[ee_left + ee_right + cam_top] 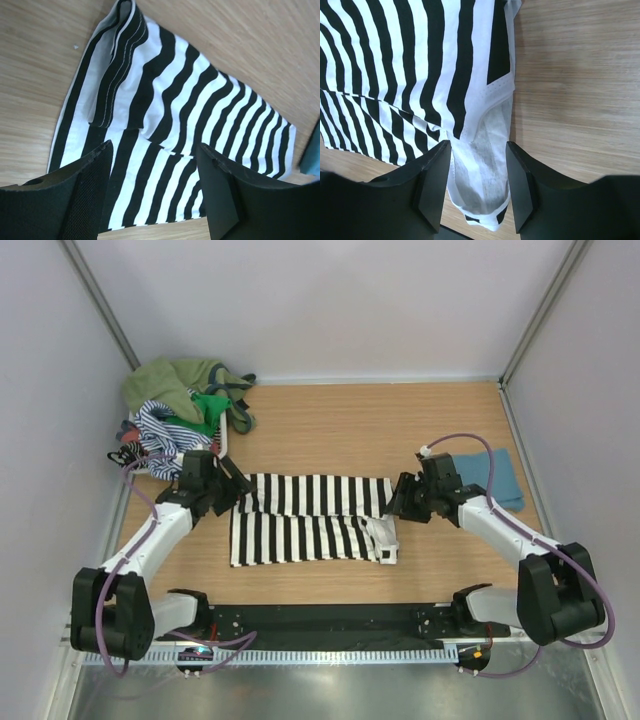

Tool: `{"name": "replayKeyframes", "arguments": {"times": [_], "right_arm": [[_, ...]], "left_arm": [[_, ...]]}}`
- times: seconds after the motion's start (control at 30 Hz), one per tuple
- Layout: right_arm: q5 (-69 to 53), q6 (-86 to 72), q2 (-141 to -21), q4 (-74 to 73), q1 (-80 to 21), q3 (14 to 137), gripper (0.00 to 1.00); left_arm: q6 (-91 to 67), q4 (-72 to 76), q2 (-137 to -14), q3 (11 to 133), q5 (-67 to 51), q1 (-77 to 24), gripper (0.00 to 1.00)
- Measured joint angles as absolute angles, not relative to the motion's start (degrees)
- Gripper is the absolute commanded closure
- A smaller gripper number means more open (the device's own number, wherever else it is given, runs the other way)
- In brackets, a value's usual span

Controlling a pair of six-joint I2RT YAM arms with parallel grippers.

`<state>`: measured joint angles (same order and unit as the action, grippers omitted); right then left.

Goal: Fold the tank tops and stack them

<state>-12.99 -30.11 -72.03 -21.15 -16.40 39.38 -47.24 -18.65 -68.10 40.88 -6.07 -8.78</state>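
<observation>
Top external view shows the wooden table (400, 420) with the black-and-white striped tank top (310, 520) lying folded lengthwise at frame centre. A heap of tank tops (185, 405), olive, green and thin-striped, sits at upper left. The teal tank top (508, 480) lies folded at the right edge. The left gripper (232, 490) hangs over the striped top's left end, the right gripper (397, 498) over its right end. Both have their fingers spread apart, holding nothing; whether the tips graze the cloth is hard to tell.
</observation>
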Motion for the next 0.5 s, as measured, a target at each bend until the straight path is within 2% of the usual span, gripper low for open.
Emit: {"name": "replayKeyframes", "arguments": {"times": [0.17, 0.3, 0.5], "right_arm": [[-12.29, -30.24, -72.03, -20.73, -16.56, 38.72, 0.32], [-8.58, -29.69, -72.2, -22.46, -16.56, 41.3, 0.32], [-5.58, -28.03, -78.52, -22.48, -16.47, 51.24, 0.38]], "left_arm": [[-46.15, -18.5, -70.46, 39.88, -5.63, -8.78, 0.36], [-45.41, -18.57, -72.93, 40.56, -4.51, -8.78, 0.36], [-44.01, -18.44, -78.87, 45.93, -1.19, -8.78, 0.32]]}}
